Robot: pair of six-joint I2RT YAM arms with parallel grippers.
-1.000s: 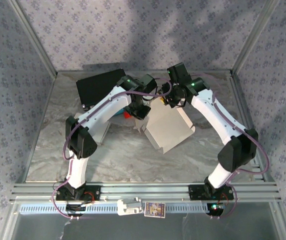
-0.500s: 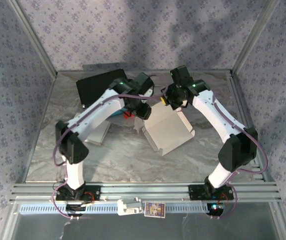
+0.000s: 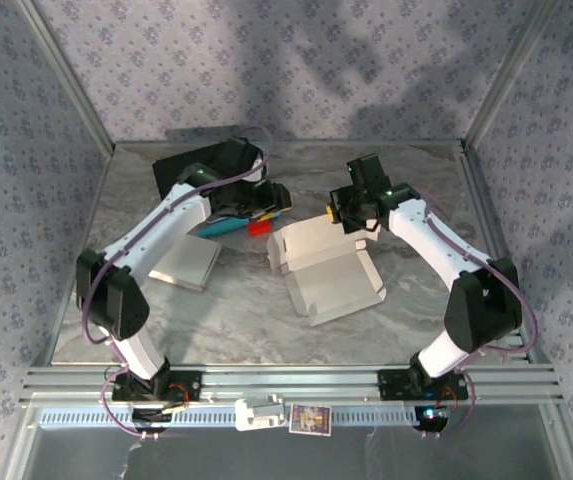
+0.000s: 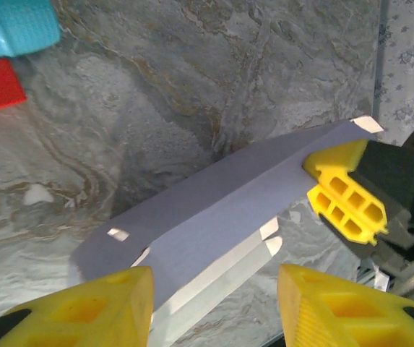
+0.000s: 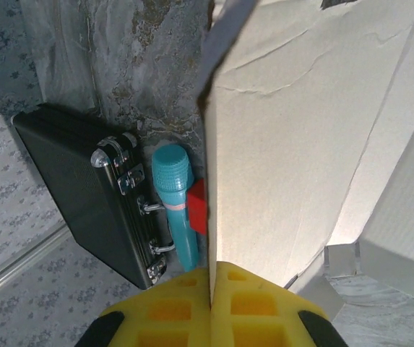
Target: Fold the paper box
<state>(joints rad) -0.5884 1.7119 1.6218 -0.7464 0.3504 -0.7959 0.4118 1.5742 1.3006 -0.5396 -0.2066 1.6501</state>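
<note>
While the marbled bench (image 3: 226, 320) carried the paper box (image 3: 331, 275) near its middle, a black case (image 3: 181, 175) lay far left. The right claw (image 5: 212, 271) was clenched on the box's raised flap; the left claw (image 4: 214, 285) hung released, apart from it.

Grey marbled bench (image 3: 266, 335): near strip lying bare, giving free passage between the arm bases; far right corner also lying open. Black latched hard case (image 3: 173, 180) blocking the far left corner, teal plastic cylinder (image 3: 224, 224) and small red block (image 3: 259, 228) lying just beside it. Flat white card panel (image 3: 186, 265) occupying the left middle. Half-folded white paper box (image 3: 331, 285) sitting centre-right, its raised flap standing upright.
</note>
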